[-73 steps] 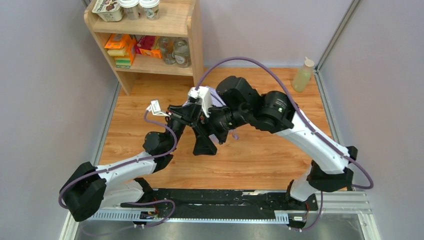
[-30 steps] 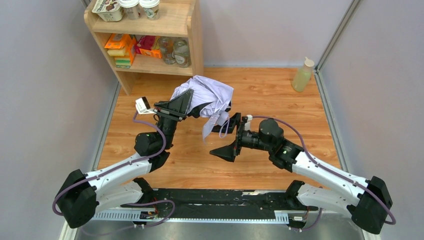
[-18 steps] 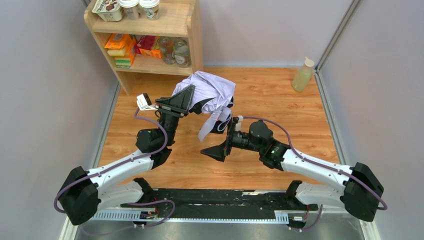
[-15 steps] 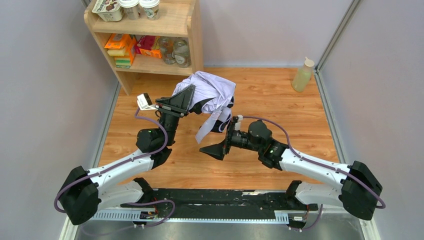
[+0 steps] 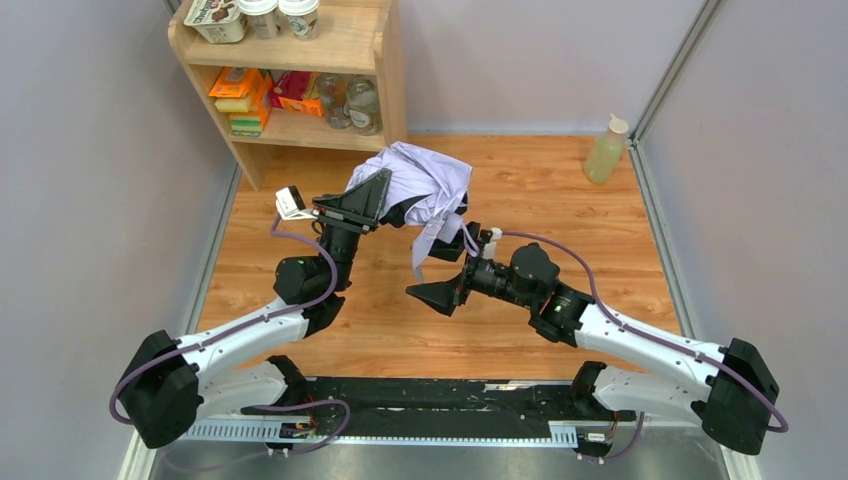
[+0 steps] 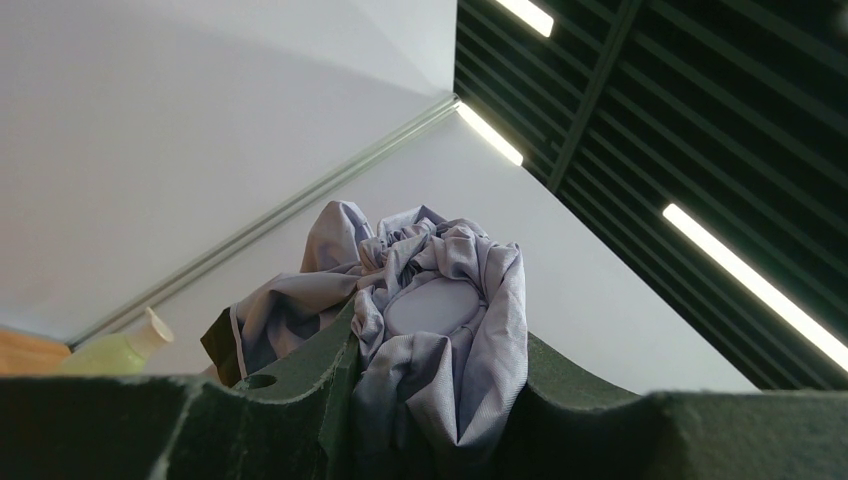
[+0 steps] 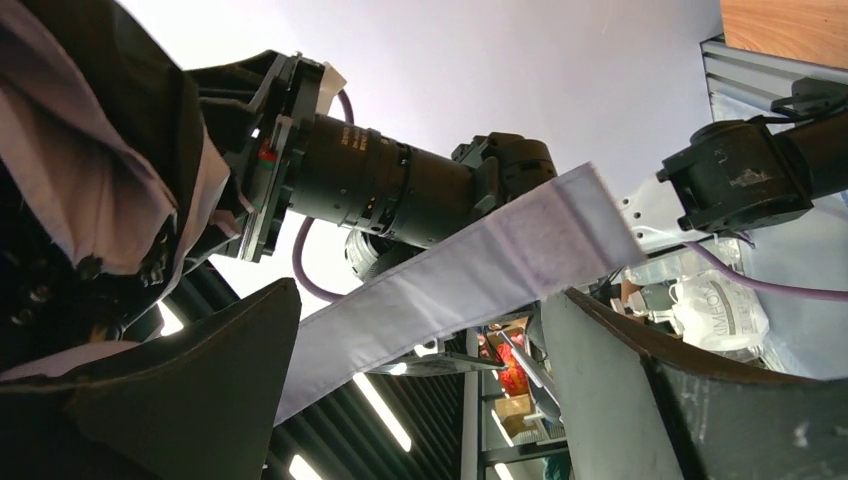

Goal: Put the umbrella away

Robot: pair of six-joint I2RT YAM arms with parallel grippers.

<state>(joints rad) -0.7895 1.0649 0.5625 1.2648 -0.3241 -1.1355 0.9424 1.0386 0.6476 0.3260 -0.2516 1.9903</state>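
While left claw (image 5: 362, 203) clenches umbrella (image 5: 425, 180) aloft, right claw (image 7: 420, 295) (spread wide) flanks strap (image 7: 500, 245).

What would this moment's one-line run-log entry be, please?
left fingers: shut on umbrella | right fingers: open, strap between them | status: strap not yet gripped

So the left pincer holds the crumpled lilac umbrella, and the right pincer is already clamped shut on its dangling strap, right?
Not quite. The left pincer does hold the umbrella, but the right pincer is open, not clamped. The right wrist view shows the strap passing loose between its wide-apart jaws.
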